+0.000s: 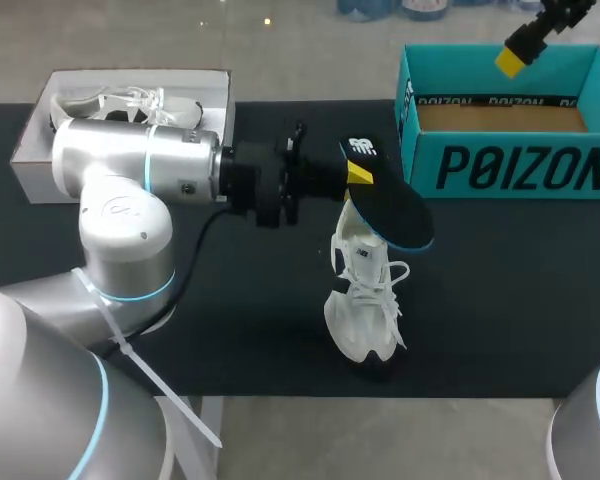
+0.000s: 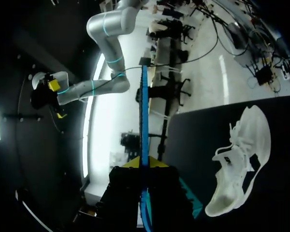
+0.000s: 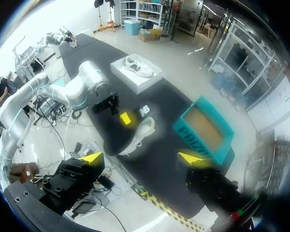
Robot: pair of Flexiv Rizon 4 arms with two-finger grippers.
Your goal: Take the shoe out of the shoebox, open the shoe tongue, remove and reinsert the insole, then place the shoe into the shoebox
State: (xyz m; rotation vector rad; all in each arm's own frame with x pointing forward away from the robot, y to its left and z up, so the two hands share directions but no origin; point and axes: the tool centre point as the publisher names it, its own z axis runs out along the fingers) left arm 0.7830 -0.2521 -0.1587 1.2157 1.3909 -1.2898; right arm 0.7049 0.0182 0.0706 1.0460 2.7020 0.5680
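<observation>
My left gripper (image 1: 358, 174) is shut on the edge of a black insole (image 1: 392, 205) with a blue rim, held in the air just above the white shoe (image 1: 365, 300). The shoe stands on the black table with its toe toward the front edge. In the left wrist view the insole (image 2: 144, 111) shows edge-on as a thin blue line between the yellow tips (image 2: 145, 163), and the shoe (image 2: 241, 154) lies off to one side. My right gripper (image 1: 520, 50) hangs high over the teal shoebox (image 1: 510, 165); it (image 3: 141, 158) stands wide open and empty, far above the shoe (image 3: 141, 133) and the insole (image 3: 135, 118).
The teal shoebox (image 3: 205, 128) is open, with a brown bottom, at the back right. A white box (image 1: 40, 130) holding another white shoe (image 1: 130, 100) stands at the back left, also seen from above as the white box (image 3: 121, 72).
</observation>
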